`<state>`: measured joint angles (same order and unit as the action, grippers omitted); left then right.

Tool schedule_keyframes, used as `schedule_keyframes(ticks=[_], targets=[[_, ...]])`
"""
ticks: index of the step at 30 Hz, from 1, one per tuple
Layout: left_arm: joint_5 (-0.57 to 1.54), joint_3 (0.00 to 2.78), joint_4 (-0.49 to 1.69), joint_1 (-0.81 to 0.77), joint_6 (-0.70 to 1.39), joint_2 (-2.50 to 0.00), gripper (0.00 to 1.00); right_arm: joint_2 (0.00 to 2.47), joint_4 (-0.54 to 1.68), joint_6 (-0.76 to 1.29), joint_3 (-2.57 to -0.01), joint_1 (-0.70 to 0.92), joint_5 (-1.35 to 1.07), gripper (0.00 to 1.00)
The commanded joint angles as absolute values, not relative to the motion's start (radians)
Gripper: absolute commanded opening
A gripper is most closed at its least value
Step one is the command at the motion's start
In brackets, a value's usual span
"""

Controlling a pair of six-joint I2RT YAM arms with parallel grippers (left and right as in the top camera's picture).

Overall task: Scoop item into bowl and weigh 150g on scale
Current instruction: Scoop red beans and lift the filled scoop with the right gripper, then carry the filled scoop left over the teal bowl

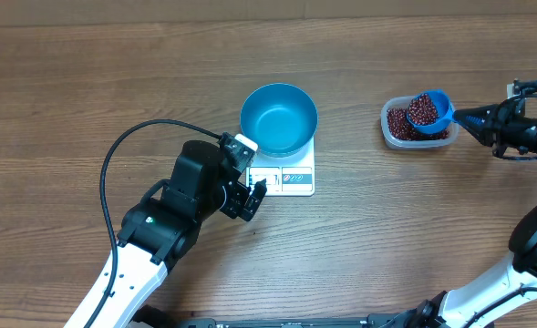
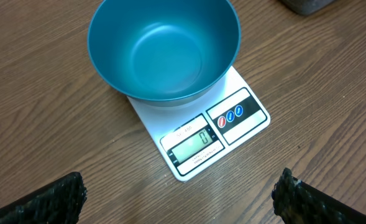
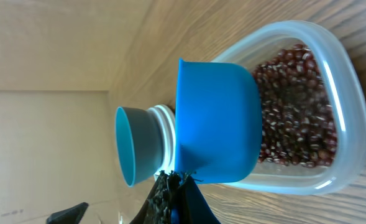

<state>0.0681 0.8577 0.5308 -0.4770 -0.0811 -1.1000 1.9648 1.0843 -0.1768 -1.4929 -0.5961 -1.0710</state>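
**Q:** Overhead view: where do the task's things lie?

**A:** The blue bowl [image 1: 278, 118] sits on the white scale [image 1: 295, 179] near the middle of the wooden surface [image 1: 67, 109]. It covers the scale's 12 o'clock part, and the display panel shows at 6 o'clock. The beans [image 1: 397, 121] lie in a clear tub [image 1: 387, 129] at 3 o'clock from the bowl, well apart from it.

**Q:** And your two tools?

**A:** My left tool [image 1: 254, 194] hovers at 7 o'clock of the scale, near its corner, with jaws spread wide and gripping nothing. In its wrist view the display [image 2: 195, 144] reads zero. My right tool [image 1: 480, 118] is clamped on the handle of the small blue scoop [image 1: 432, 109], reaching in from 3 o'clock. The scoop hangs over the tub's 1 o'clock side and carries a heap of beans. In the right wrist view the scoop's underside hides part of the tub, and the beans show beside it.
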Motion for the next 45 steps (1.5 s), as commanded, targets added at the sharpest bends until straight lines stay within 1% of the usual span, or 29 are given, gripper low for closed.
schedule_keyframes(ticks=[1,10,14,24,32,37,45], targets=[[0.079,0.854,0.526,-0.472,-0.089,-1.105,1.00,1.967,1.080,-0.189,-1.491,-0.602,-1.157,0.04],[0.079,0.854,0.525,-0.472,-0.089,-1.105,1.00,1.966,1.098,-0.192,-1.492,-0.602,-1.267,0.04],[0.079,0.854,0.525,-0.471,-0.089,-1.105,0.99,1.962,1.118,-0.193,-1.493,-0.596,-1.277,0.04],[0.079,0.854,0.526,-0.472,-0.089,-1.105,0.99,1.858,1.118,-0.192,-1.494,-0.527,-1.315,0.04],[0.079,0.854,0.525,-0.472,-0.089,-1.105,1.00,1.758,1.117,-0.184,-1.494,-0.406,-1.356,0.04],[0.079,0.854,0.525,-0.472,-0.089,-1.105,1.00,1.740,1.112,-0.185,-1.494,-0.307,-1.355,0.04],[0.079,0.854,0.524,-0.472,-0.089,-1.105,0.99,1.740,0.987,-0.184,-1.494,-0.112,-1.305,0.04]])
